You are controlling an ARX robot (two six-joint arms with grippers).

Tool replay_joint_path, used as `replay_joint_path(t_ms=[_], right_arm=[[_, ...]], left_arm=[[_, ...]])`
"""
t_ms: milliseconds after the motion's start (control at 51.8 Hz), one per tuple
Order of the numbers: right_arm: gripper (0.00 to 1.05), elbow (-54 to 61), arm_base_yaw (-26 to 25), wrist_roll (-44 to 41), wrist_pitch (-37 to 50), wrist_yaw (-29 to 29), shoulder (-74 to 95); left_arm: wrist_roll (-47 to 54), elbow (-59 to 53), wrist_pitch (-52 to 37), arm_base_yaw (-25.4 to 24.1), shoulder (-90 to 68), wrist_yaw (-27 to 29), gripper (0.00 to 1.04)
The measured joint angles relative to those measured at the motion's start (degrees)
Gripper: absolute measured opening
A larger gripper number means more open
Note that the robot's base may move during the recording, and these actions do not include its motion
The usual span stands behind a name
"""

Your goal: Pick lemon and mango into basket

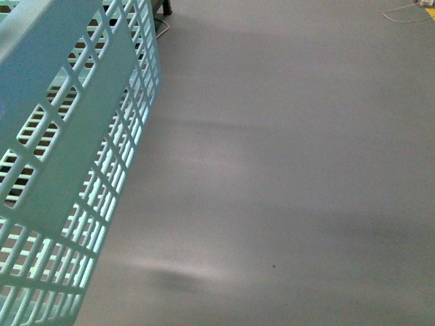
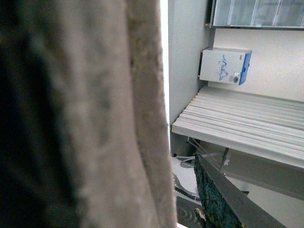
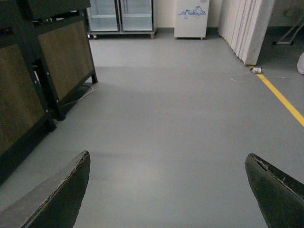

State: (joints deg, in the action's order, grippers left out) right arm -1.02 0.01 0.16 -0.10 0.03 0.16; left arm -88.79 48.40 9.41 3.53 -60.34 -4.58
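Front view: teal basket (image 1: 61, 136) fills the left side, v. close to the lens, its slotted wall running from the near corner toward the top of the shot; brown tones show through the upper slots; contents can't be made out. Bare grey floor (image 1: 285, 170) takes up the rest, w/ soft shadows across it; a pale cable (image 1: 401, 13) lies at the far right corner. Neither arm appears here.

Right wrist view: right pincer (image 3: 167, 159) released, its two dark fingers (image 3: 61, 194) spread wide at either side of the shot w/ only floor between them, gripping nothing. A dark-framed cabinet (image 3: 61, 52) w/ brown panels stands on the floor to one side; at the far wall, a glass-door fridge (image 3: 121, 16) and, just beside it, a white unit (image 3: 191, 19) w/ a blue mountain print; a pale slatted blind (image 3: 244, 28) hangs next to that; a yellow line (image 3: 282, 99) runs along the floor from the blind's foot, w/ a thin cord lying near its far end.

Left wrist view: a blurred grey-brown mass (image 2: 85, 114), out of focus and v. close to the lens, covers over half the shot; what it is can't be told. Of the left pincer only one dark finger (image 2: 223, 202) shows, at the edge of that mass; the other is hidden, so can't tell whether it is released or clenched. Behind it, the room appears turned sideways; the same white unit and blind slats are visible.
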Motion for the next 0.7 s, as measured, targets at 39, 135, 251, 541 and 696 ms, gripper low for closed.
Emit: replay_joint_path(t_ms=[39, 135, 251, 541, 696], right_arm=[[0.96, 0.00, 0.00, 0.00, 0.00, -0.02, 0.00], [0.96, 0.00, 0.00, 0.00, 0.00, -0.02, 0.00], [0.96, 0.00, 0.00, -0.02, 0.00, -0.04, 0.00], [0.96, 0.00, 0.00, 0.00, 0.00, -0.02, 0.00], [0.96, 0.00, 0.00, 0.00, 0.00, -0.02, 0.00]], left_arm=[[0.02, 0.00, 0.00, 0.00, 0.00, 0.00, 0.29], [0.00, 0.00, 0.00, 0.00, -0.02, -0.02, 0.29], [0.00, 0.04, 0.00, 0.00, -0.02, 0.00, 0.29], [0.00, 0.11, 0.00, 0.00, 0.00, 0.00, 0.29], [0.00, 0.11, 0.00, 0.00, 0.00, 0.00, 0.29]])
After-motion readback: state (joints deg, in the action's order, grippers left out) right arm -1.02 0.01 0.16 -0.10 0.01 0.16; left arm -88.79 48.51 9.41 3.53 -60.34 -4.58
